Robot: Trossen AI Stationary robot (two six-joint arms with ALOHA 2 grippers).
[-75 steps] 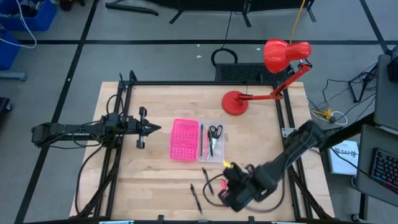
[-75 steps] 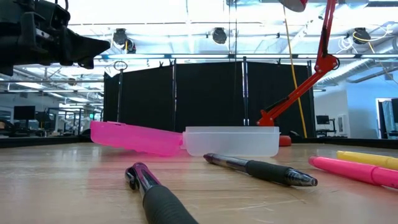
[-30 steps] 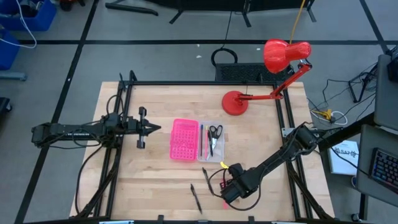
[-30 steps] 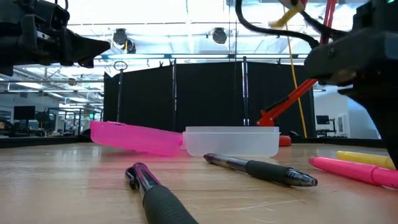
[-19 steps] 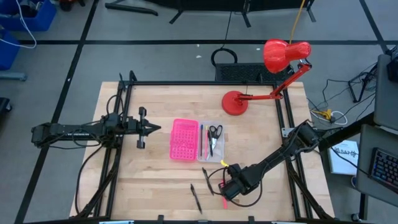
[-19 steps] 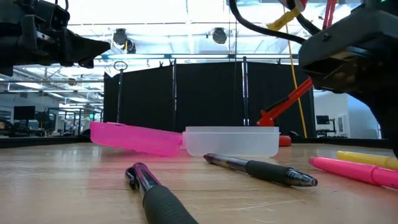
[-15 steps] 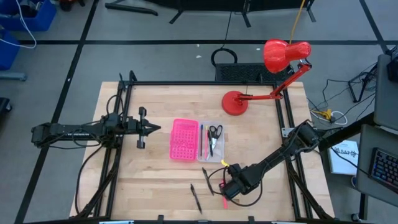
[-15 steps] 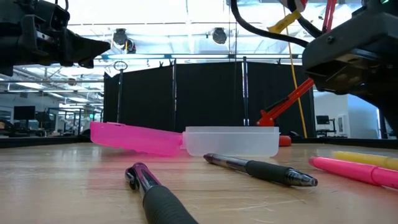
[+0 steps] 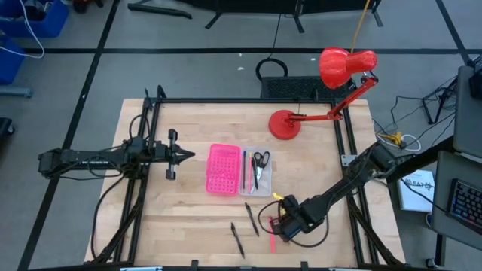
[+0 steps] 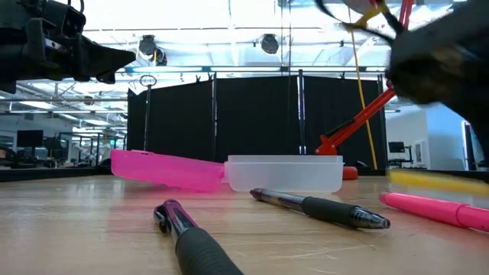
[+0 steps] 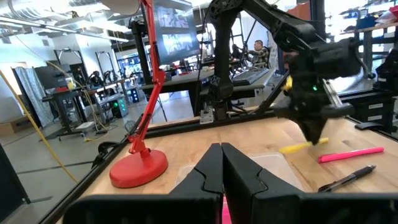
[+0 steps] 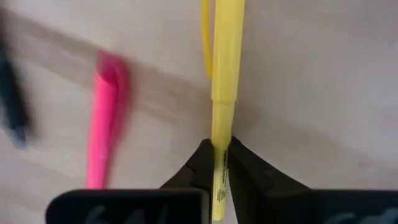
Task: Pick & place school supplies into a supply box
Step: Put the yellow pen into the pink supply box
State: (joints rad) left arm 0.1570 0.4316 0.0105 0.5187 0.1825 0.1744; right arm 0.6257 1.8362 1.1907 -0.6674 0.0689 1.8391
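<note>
Right wrist view settles the main point: the right gripper (image 12: 219, 152) has its two dark fingers pinched on a yellow pen (image 12: 226, 74), whose barrel runs straight out ahead of the claw, long axis in line with the fingers. Its near end passes back between the fingertips; the far end is cut off by the picture's edge. A pink pen (image 12: 104, 124) lies on the wooden table (image 12: 311, 74) just to one side of the claw, roughly parallel to the yellow one and apart from it. A dark blurred shape at that picture's edge cannot be made out.

From the high view the right gripper (image 9: 286, 223) sits low over the table's near right part, with the supply box (image 9: 239, 171) beyond it and a little to its left. The box lies open, pink half beside clear half, and scissors (image 9: 260, 160) with a pen or two rest in the clear half. Two black pens (image 9: 238, 241) lie on the wood near the claw, on the side toward the left arm, apart from each other.

In the low view the right arm is a dark smear and the yellow pen (image 10: 435, 180) a blurred streak just above the pink pen (image 10: 435, 209), so contact with the table cannot be judged.

The left gripper (image 9: 183, 155) waits well apart from the box, fingers pressed together in its wrist view (image 11: 222, 163). A red lamp (image 9: 285, 124) stands at the far side.
</note>
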